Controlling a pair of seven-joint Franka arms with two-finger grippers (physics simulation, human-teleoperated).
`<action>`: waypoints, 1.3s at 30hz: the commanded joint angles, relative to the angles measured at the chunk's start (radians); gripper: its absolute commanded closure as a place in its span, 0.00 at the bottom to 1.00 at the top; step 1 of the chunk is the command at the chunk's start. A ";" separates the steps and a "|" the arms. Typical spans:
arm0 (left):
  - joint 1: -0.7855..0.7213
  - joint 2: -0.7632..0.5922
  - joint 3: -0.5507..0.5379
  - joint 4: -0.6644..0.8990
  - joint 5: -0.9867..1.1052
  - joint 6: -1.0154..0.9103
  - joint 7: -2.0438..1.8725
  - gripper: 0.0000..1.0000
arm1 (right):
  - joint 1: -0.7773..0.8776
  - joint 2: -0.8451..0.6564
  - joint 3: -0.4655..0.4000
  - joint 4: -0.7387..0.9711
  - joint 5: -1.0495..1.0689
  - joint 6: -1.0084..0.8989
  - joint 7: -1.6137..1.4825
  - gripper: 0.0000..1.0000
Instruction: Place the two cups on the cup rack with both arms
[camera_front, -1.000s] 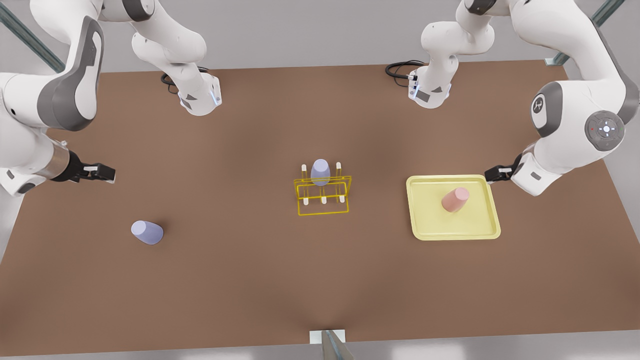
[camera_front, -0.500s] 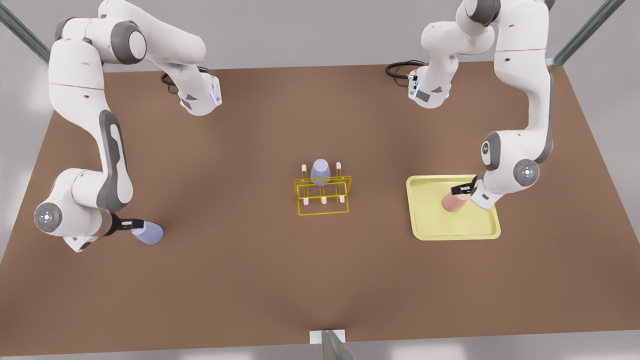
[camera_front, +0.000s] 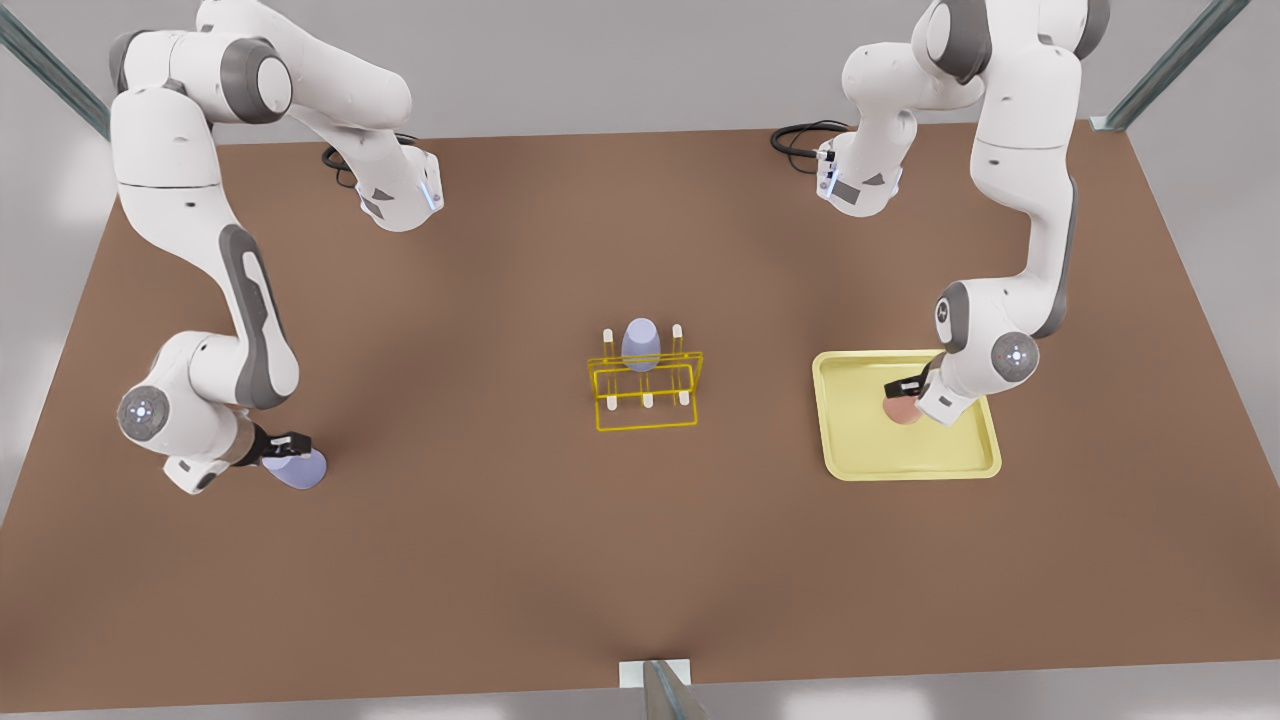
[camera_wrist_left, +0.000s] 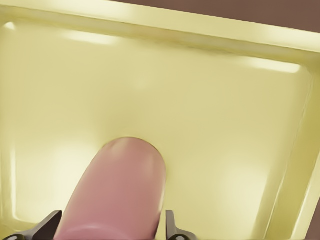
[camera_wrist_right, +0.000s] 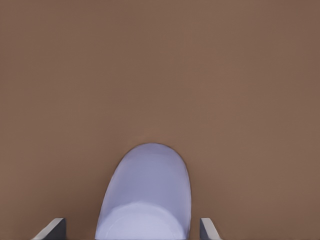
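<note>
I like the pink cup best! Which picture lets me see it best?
The left wrist view: the salmon pink cup looms close on the pale-yellow tray, between the left gripper's open fingers. In the front view it is small and partly behind that gripper. The right wrist view has a lavender cup instead.

Left tool (camera_front: 905, 391) low, fingers apart; right tool (camera_front: 285, 445) likewise.
</note>
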 joint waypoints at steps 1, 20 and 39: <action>0.000 0.005 0.000 -0.002 0.000 0.021 -0.008 0.00 | -0.001 0.015 -0.001 -0.003 0.007 0.045 -0.075 0.00; -0.009 0.007 -0.032 0.162 -0.003 -0.201 -0.045 0.24 | -0.014 0.064 -0.001 -0.028 -0.002 0.113 -0.075 0.26; -0.211 0.278 -0.388 0.912 0.002 -0.646 -0.848 0.21 | 0.180 0.024 0.233 0.115 0.250 0.056 0.009 0.30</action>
